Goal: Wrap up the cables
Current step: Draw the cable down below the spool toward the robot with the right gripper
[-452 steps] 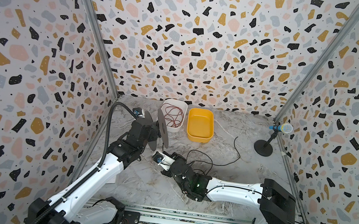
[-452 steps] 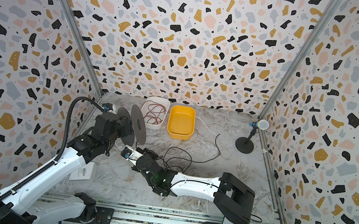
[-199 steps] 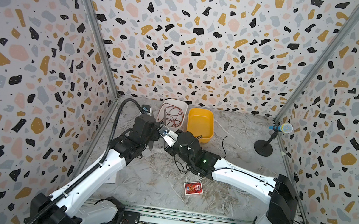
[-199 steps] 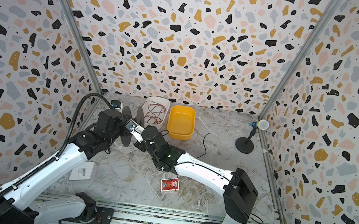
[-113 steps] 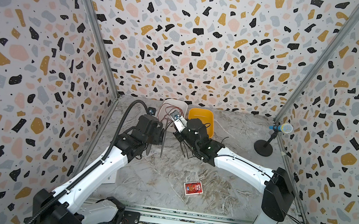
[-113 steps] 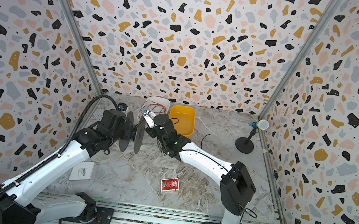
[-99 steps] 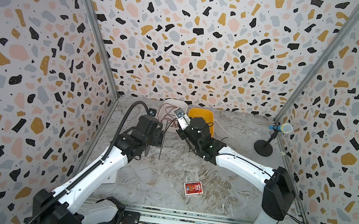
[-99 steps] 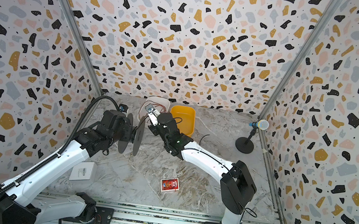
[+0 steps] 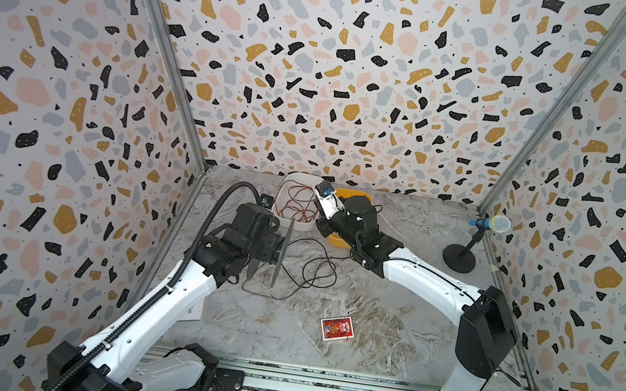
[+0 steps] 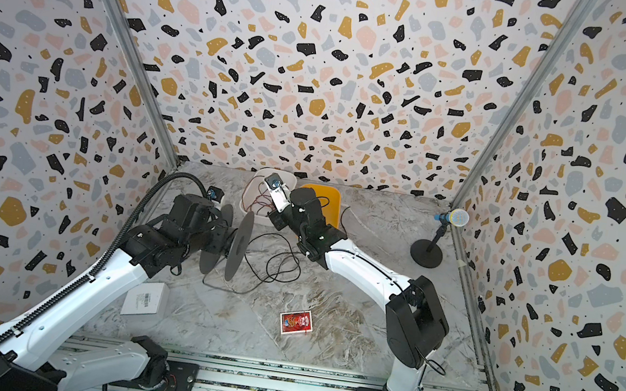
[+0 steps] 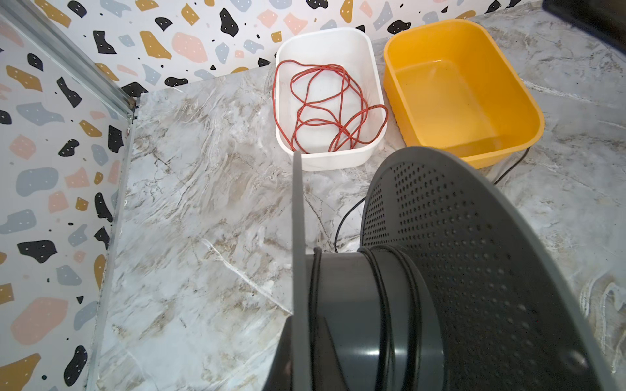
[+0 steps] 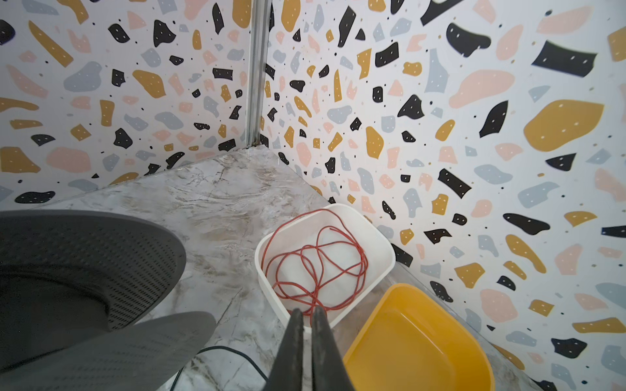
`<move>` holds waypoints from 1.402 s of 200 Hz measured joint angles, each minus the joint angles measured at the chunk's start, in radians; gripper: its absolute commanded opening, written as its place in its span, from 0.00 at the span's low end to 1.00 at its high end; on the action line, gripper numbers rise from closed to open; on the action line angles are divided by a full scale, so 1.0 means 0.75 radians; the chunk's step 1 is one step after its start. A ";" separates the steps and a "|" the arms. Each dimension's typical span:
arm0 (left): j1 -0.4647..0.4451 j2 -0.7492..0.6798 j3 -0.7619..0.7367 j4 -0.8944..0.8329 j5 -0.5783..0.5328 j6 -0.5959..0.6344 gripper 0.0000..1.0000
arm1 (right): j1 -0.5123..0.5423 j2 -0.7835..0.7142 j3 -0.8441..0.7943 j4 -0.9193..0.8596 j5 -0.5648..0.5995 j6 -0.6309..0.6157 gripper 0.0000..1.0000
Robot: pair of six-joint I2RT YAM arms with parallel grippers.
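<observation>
Thin black cord (image 11: 315, 287): mid-winding (few turns)
Grey plastic spool (image 11: 474, 270): clamped by left pincer (image 9: 264, 246)
Right pincer (image 12: 307, 316): together; should regrasp slack next

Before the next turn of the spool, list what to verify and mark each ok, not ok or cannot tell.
1. The spool held off the table at the left arm's end: ok.
2. A few turns of black cord on its hub: ok.
3. Cord fully wound: not ok, loose loops lie on the table.
4. The right jaws shut: ok; cord between them: cannot tell.
5. The red wire in the white tub, apart from the cord: ok.
6. The red card clear of the loops: ok.
</observation>
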 measured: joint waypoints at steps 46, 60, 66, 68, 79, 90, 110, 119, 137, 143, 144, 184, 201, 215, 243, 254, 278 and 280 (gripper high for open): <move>0.000 0.007 0.033 -0.030 0.006 0.008 0.00 | -0.028 -0.065 -0.187 0.031 -0.144 0.098 0.37; 0.000 0.006 0.042 -0.038 0.004 0.008 0.00 | -0.027 -0.116 -0.340 0.055 -0.171 0.131 0.53; 0.000 0.004 0.046 -0.040 0.004 0.008 0.00 | -0.027 -0.136 -0.404 0.066 -0.185 0.149 0.57; 0.000 0.002 0.048 -0.041 0.005 0.008 0.00 | -0.027 -0.142 -0.427 0.071 -0.194 0.152 0.58; 0.000 -0.007 0.055 -0.049 0.009 0.007 0.00 | -0.026 -0.164 -0.523 0.104 -0.229 0.173 0.64; 0.000 -0.011 0.076 -0.063 0.017 0.007 0.00 | -0.025 -0.175 -0.607 0.139 -0.271 0.197 0.69; 0.000 -0.018 0.127 -0.066 0.044 -0.001 0.00 | -0.014 -0.178 -0.731 0.232 -0.348 0.221 0.72; 0.000 -0.021 0.154 -0.067 0.062 -0.008 0.00 | -0.009 -0.178 -0.780 0.274 -0.372 0.225 0.72; 0.000 -0.023 0.216 -0.069 0.082 -0.016 0.00 | 0.023 -0.178 -0.857 0.361 -0.403 0.218 0.72; 0.000 -0.023 0.236 -0.070 0.087 -0.017 0.00 | 0.036 -0.178 -0.872 0.378 -0.411 0.209 0.72; 0.000 -0.023 0.241 -0.070 0.089 -0.019 0.00 | 0.040 -0.178 -0.875 0.382 -0.413 0.207 0.72; 0.000 -0.024 0.363 -0.110 0.111 -0.023 0.00 | 0.116 -0.145 -0.869 0.475 -0.441 0.097 0.72; 0.000 -0.026 0.397 -0.137 0.126 -0.028 0.00 | 0.130 -0.101 -0.849 0.518 -0.444 0.058 0.72; 0.000 -0.030 0.416 -0.147 0.139 -0.036 0.00 | 0.135 -0.042 -0.819 0.553 -0.445 0.038 0.72; 0.000 -0.033 0.447 -0.172 0.155 -0.048 0.00 | 0.136 0.086 -0.752 0.622 -0.446 0.005 0.71; 0.000 -0.033 0.462 -0.188 0.162 -0.050 0.00 | 0.138 0.131 -0.715 0.630 -0.445 -0.012 0.71; 0.000 -0.033 0.502 -0.218 0.174 -0.053 0.00 | 0.142 0.226 -0.621 0.651 -0.437 -0.040 0.70; 0.000 -0.033 0.506 -0.220 0.174 -0.053 0.00 | 0.142 0.234 -0.611 0.653 -0.436 -0.041 0.70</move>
